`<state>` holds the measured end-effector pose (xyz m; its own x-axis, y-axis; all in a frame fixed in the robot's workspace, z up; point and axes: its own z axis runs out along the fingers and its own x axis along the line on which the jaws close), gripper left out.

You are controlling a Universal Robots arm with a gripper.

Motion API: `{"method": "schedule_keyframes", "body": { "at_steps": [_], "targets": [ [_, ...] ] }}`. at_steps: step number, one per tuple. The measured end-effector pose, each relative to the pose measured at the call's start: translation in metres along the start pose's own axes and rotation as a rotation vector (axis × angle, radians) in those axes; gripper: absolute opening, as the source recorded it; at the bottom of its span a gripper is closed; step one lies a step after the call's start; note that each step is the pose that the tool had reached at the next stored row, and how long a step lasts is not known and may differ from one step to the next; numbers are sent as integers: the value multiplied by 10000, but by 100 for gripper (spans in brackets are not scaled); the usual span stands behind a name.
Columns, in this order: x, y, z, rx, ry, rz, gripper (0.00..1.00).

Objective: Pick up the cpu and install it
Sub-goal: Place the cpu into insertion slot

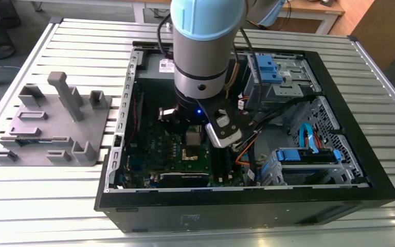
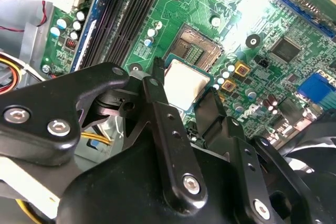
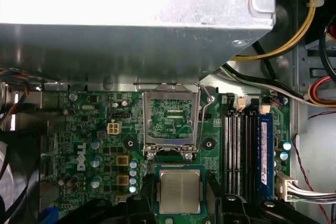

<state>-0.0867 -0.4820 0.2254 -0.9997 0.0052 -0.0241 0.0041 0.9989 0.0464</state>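
Note:
The cpu [image 3: 179, 190], a small square chip with a pale silvery top, sits between the two black fingers [image 3: 148, 196] of my gripper [image 3: 179, 192], which is shut on it. In the second wrist view the cpu [image 2: 185, 82] hangs over the green board, just beside the open dark metal-framed socket [image 2: 198, 51]. The first wrist view shows that socket [image 3: 170, 124] with its frame lifted, right next to the chip. In the exterior view my gripper [image 1: 192, 138] is low inside the open computer case [image 1: 362, 154], over the board.
A grey plastic holder [image 1: 47, 128] with a memory stick [image 1: 36, 139] lies on the slatted table at the exterior view's left. A silver metal box [image 3: 131, 24] overhangs the board near the socket. Memory slots [image 3: 244, 145], loose cables [image 3: 294, 35] and blue drive cages [image 1: 280, 72] crowd the case.

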Motion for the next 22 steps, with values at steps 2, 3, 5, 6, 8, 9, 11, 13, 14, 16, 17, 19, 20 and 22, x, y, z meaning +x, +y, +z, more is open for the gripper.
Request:
{"method": "schedule_keyframes", "body": {
  "at_steps": [2, 3, 5, 6, 8, 9, 11, 13, 14, 16, 17, 19, 20, 22],
  "targets": [
    [5, -11, 20, 1, 1, 1, 47],
    [6, -18, 29, 1, 0, 1, 47],
    [10, -38, 47, -1, 0, 0, 47],
    [10, -49, 55, -1, -1, -2, 47],
    [11, -72, 70, -1, 0, 0, 47],
    [12, -79, 81, 0, 0, 0, 47],
    [14, -87, 109, -2, -1, 2, 47],
    [17, -91, 138, -1, -1, 0, 47],
    [22, -93, 149, 0, 0, -1, 47],
    [29, -102, 166, 1, 0, -2, 47],
    [33, -107, 171, 1, 0, -1, 47],
    [39, -121, 182, 1, 1, 0, 47],
    [42, -130, 191, 0, 0, 1, 47],
    [44, -150, 212, 0, 0, 0, 47]
  ]
}}
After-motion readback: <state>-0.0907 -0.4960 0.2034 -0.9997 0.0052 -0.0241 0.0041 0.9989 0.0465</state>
